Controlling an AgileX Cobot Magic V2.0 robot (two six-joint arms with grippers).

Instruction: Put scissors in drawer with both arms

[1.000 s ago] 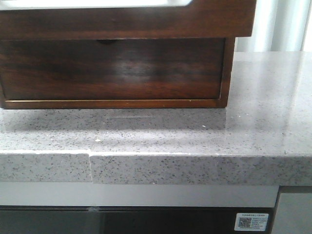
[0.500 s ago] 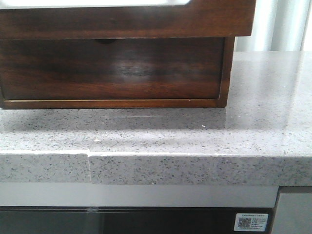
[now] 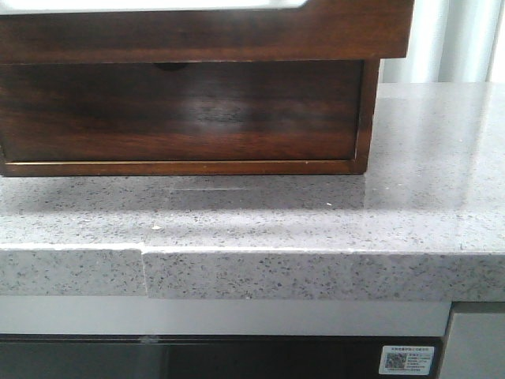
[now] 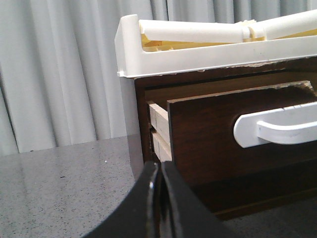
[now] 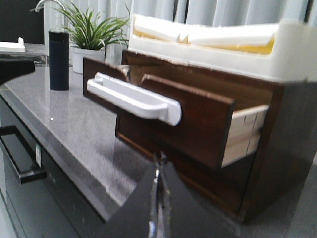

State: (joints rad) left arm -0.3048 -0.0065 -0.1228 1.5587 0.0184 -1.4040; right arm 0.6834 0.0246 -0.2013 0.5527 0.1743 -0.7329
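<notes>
The drawer (image 3: 205, 35) is pulled out of the wooden chest toward the front; its glossy dark front spans the top of the front view. It also shows in the left wrist view (image 4: 208, 144) and the right wrist view (image 5: 198, 124), with a white bar handle (image 5: 133, 99) and pale wood sides. Its inside is hidden. The scissors are not in view. My left gripper (image 4: 159, 168) is shut and empty, low beside the chest's left corner. My right gripper (image 5: 159, 161) is shut, low before the chest's right end. Neither gripper shows in the front view.
Below the drawer is a taller drawer front with a half-round notch (image 3: 170, 67). A white tray (image 4: 198, 54) sits on the chest. The speckled grey counter (image 3: 426, 158) ends at a front edge (image 3: 316, 272). A dark bottle (image 5: 58, 59) and potted plant (image 5: 91, 29) stand beyond.
</notes>
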